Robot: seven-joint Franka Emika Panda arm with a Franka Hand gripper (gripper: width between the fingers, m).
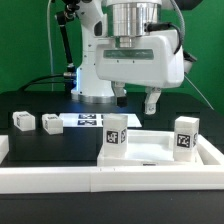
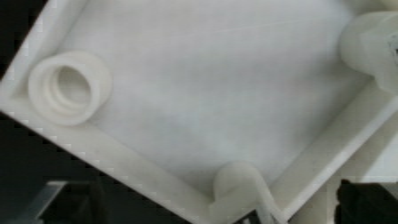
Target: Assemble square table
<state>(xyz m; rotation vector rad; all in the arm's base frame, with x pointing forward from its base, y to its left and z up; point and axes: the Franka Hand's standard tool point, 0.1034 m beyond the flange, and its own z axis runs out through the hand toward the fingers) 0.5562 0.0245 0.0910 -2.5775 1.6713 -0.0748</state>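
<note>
The square table's white slab [image 1: 150, 152] lies flat behind the front rail. Two white tagged leg blocks stand upright on it, one at the exterior view's left [image 1: 115, 136] and one at its right [image 1: 185, 137]. Two more leg blocks [image 1: 23, 121] [image 1: 50, 123] lie loose on the black table at the left. My gripper [image 1: 137, 106] hangs open above the slab's back edge, between the two standing legs, holding nothing. In the wrist view the slab [image 2: 196, 100] fills the picture with its raised rim and a round socket [image 2: 71, 88]. There my gripper [image 2: 205, 214] shows only dark fingers [image 2: 50, 205] far apart.
A long low white barrier rail [image 1: 90, 180] runs along the front and up the right side [image 1: 212, 150]. The marker board [image 1: 85, 121] lies flat behind the slab, near the robot's base [image 1: 95, 85]. Black cables trail at the back left.
</note>
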